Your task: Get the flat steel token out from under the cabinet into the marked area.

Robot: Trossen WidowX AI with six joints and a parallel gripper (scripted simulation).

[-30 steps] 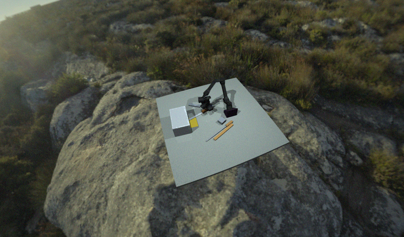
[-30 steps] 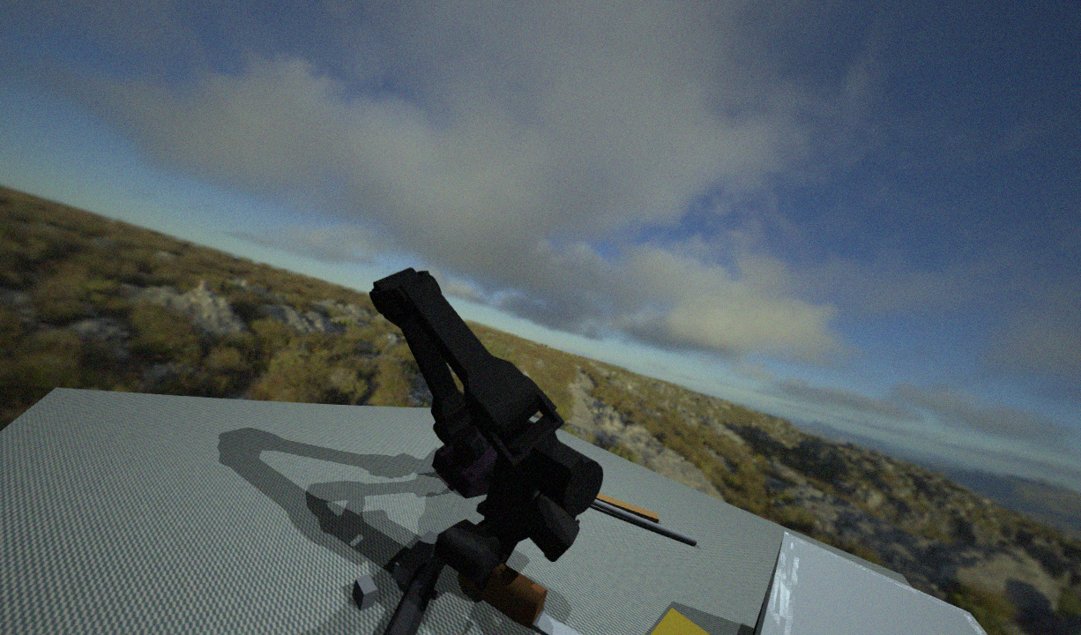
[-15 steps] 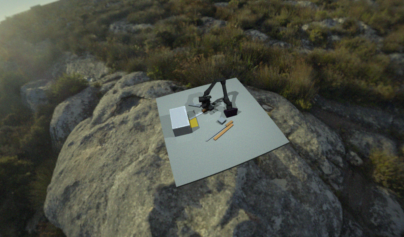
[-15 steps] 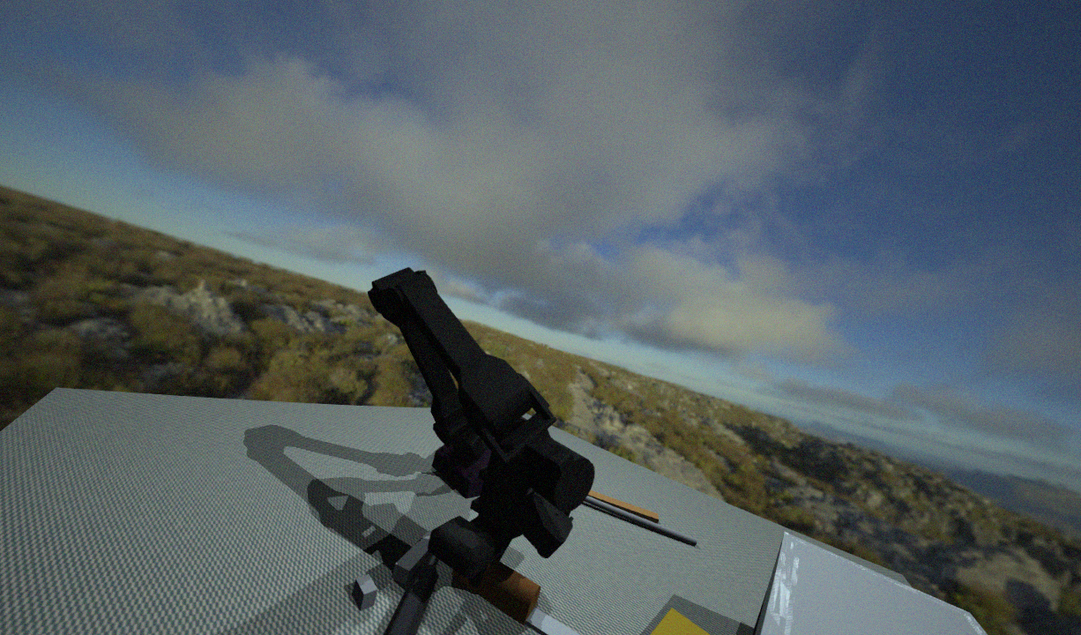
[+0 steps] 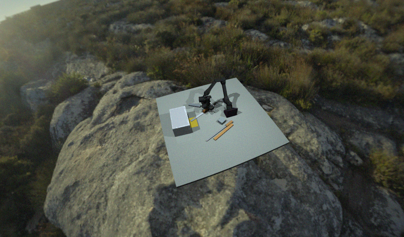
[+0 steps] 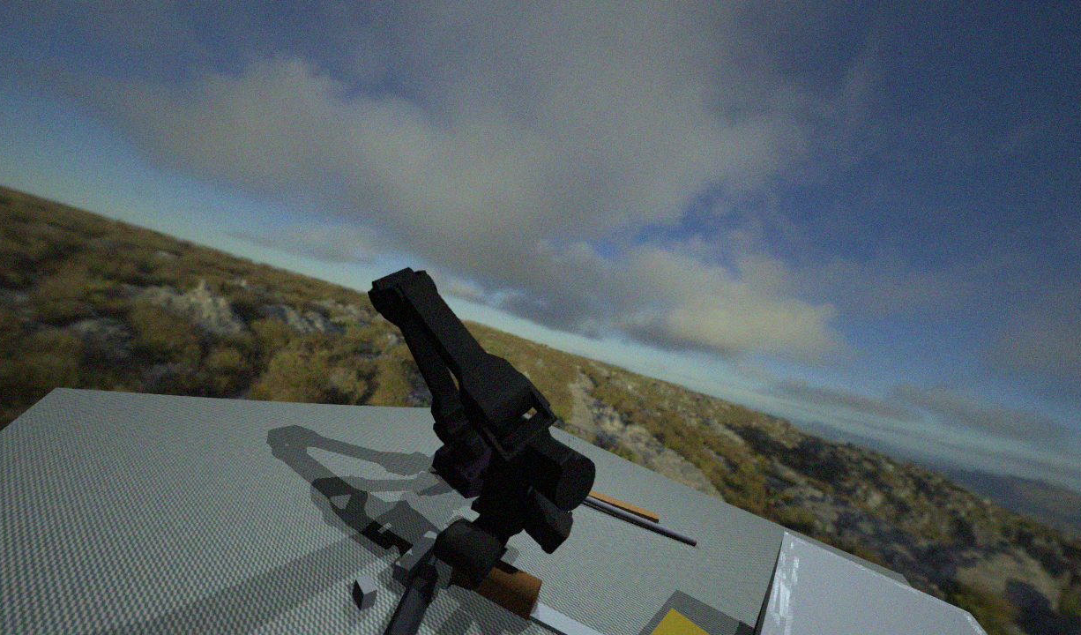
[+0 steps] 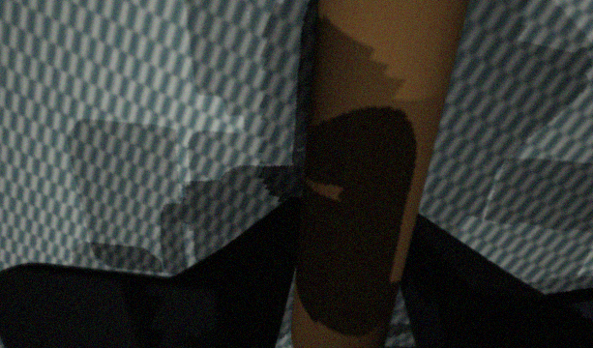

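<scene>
- Fingers (image 5: 208, 107) (image 6: 469, 549) were clenched on the orange handle (image 5: 204, 111) (image 6: 509, 588) (image 7: 388, 72) of a flat-bladed tool, one on each side, probably so the blade could do the reaching into the low gap.
- Blade (image 5: 197, 116) (image 6: 563, 619) pointed toward the cabinet (image 5: 179, 117) (image 6: 860, 592); its tip was over the marked area (image 5: 193, 122) (image 6: 676, 622), just in front of the cabinet. Could not tell if the tip touched the tabletop (image 5: 227, 153) (image 6: 173, 474).
- Token: not seen in any view. Likely under the cabinet, but could not confirm; vent slots not readable.
- Marked area lay right in front of the cabinet, presumably so a short pull would bring the token in.
- Thin rod tool (image 5: 216, 132) (image 6: 646, 521) and orange stick (image 5: 223, 131) (image 6: 627, 505) lay side by side, out in front of the cabinet, unused; likely spare options.
- Step looked like lining up for a reach or a drag; token retrieval and tool release looked undone. Risk: a crooked blade could shove the token deeper under the cabinet.
</scene>
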